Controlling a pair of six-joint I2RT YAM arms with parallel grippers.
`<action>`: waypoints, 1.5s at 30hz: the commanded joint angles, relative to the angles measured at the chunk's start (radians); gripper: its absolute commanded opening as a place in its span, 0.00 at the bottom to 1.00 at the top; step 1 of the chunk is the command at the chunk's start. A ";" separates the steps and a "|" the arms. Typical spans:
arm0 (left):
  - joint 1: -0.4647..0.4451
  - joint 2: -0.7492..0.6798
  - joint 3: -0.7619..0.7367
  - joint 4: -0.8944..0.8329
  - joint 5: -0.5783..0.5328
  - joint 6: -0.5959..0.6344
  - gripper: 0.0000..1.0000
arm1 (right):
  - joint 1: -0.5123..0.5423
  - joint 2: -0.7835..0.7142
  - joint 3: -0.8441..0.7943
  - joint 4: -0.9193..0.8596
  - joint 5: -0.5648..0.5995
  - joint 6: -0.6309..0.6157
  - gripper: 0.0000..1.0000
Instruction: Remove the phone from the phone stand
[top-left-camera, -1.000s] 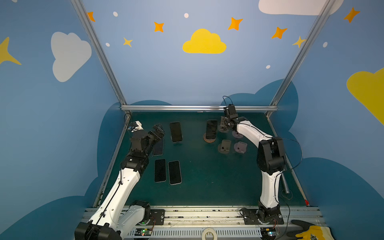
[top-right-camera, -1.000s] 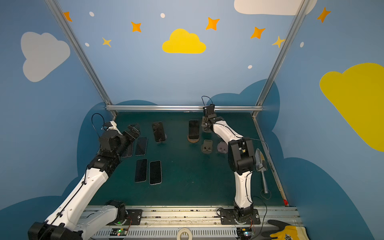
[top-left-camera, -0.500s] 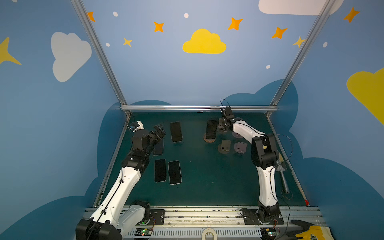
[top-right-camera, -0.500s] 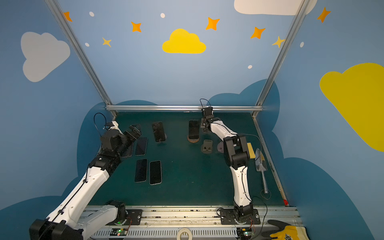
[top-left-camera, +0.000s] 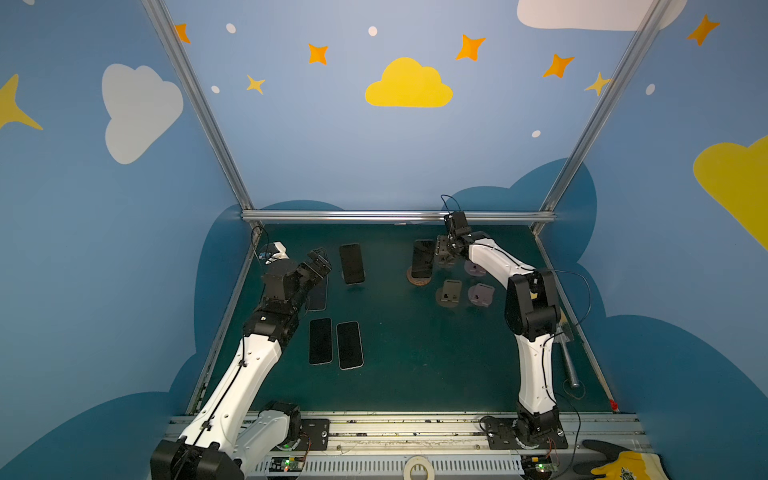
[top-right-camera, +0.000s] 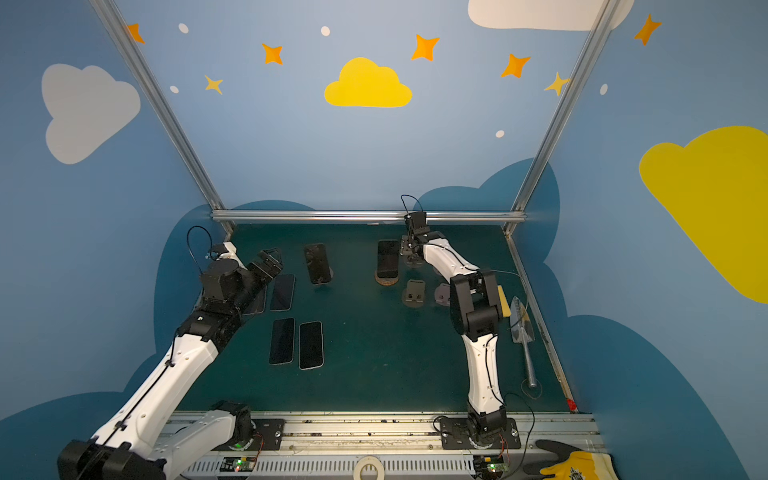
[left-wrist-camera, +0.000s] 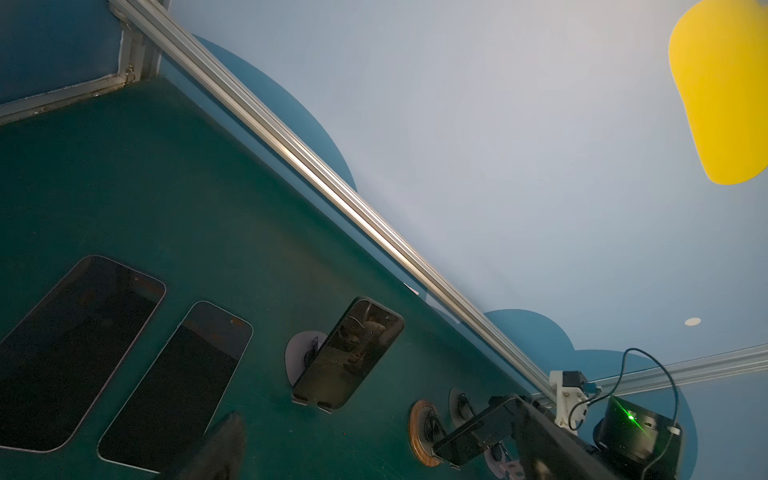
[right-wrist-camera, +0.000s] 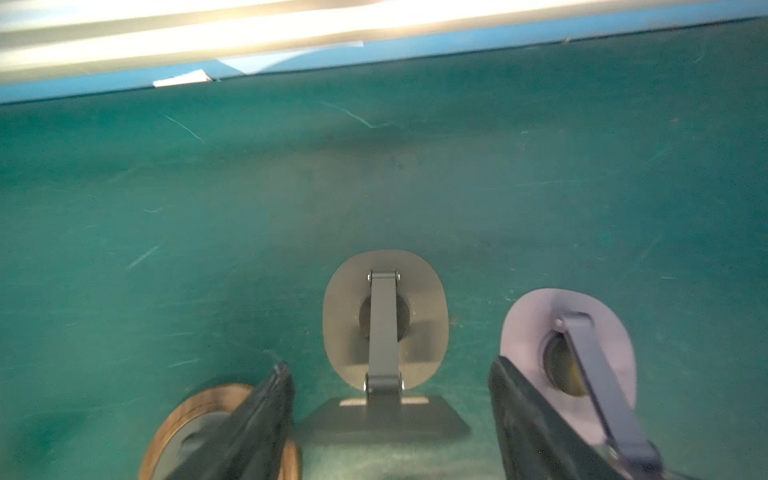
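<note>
Two dark phones lean upright on stands at the back of the green table. One phone (top-left-camera: 352, 264) (top-right-camera: 318, 264) (left-wrist-camera: 349, 353) rests on a pale stand (left-wrist-camera: 301, 353). The other phone (top-left-camera: 423, 259) (top-right-camera: 387, 259) sits on a round wooden stand (top-left-camera: 419, 279) (right-wrist-camera: 195, 419). My left gripper (top-left-camera: 318, 262) (left-wrist-camera: 386, 457) hangs open just left of the first phone and holds nothing. My right gripper (top-left-camera: 445, 249) (right-wrist-camera: 390, 428) is open beside and behind the second phone. An empty grey stand (right-wrist-camera: 384, 332) lies between its fingers (right-wrist-camera: 257, 424).
Four phones lie flat on the left: two side by side (top-left-camera: 320, 340) (top-left-camera: 349, 345) and two (top-right-camera: 282, 293) by my left arm. Empty grey (top-left-camera: 449, 293) and purple (top-left-camera: 481, 295) stands sit in the middle right. A trowel (top-right-camera: 521, 324) lies along the right edge.
My right gripper's jaws have gone from shut to open, and its wrist shifted slightly by the phone on the wooden stand. The left arm has hardly moved.
</note>
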 joint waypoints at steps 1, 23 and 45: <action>-0.002 -0.024 0.026 0.010 -0.017 0.022 1.00 | 0.003 -0.117 0.008 -0.030 0.013 0.003 0.76; 0.002 -0.023 0.012 0.020 0.023 -0.061 1.00 | 0.218 -0.405 -0.162 0.031 0.077 0.004 0.88; 0.005 0.110 0.029 0.081 0.228 -0.156 1.00 | 0.216 -0.104 0.118 0.000 0.097 -0.061 0.89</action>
